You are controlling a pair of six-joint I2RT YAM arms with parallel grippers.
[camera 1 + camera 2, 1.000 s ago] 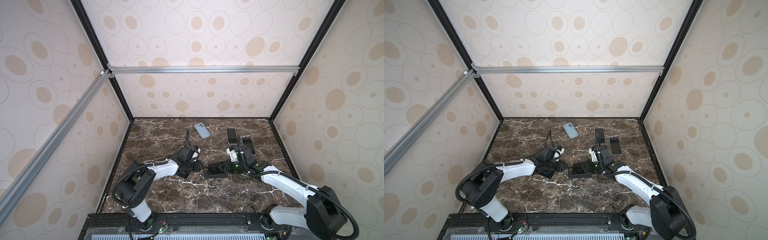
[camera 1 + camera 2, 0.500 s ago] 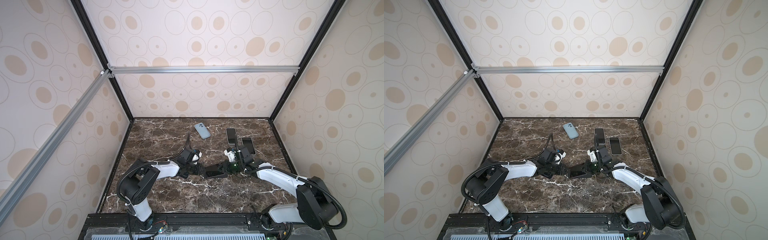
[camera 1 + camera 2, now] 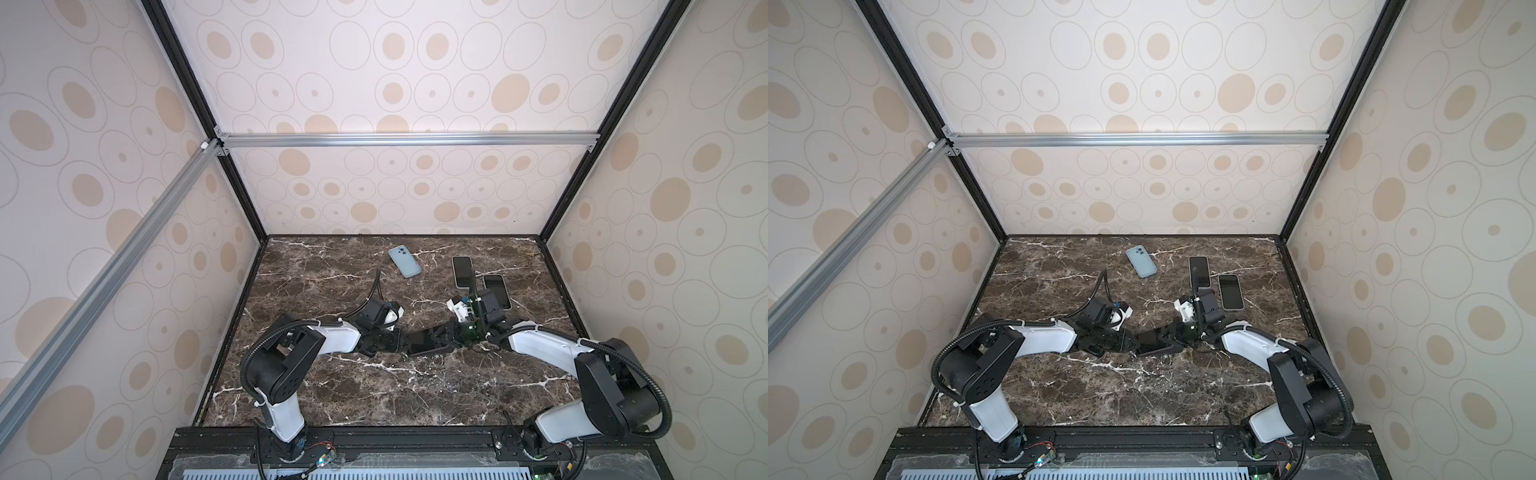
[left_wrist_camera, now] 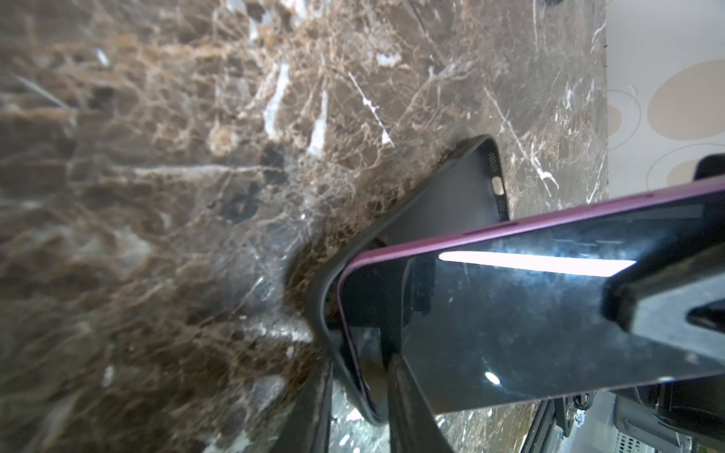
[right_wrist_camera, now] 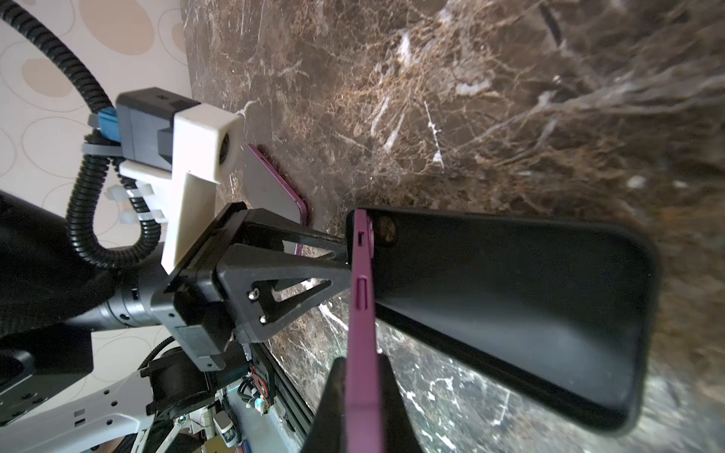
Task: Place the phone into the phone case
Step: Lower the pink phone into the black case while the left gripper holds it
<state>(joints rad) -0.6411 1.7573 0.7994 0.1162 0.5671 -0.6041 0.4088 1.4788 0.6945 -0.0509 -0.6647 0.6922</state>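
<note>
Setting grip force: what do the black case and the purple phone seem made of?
Black case: likely soft silicone or rubber, matte; dull sheen, rounded lip. Purple phone: glossy glass front mirroring a light strip; satin purple frame, metal or plastic, unclear.

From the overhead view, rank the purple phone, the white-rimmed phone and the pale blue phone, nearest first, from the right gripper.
1. purple phone: clamped by the right gripper, mid-table.
2. white-rimmed phone: lying flat, back right.
3. pale blue phone: at the back, left of centre.
</note>
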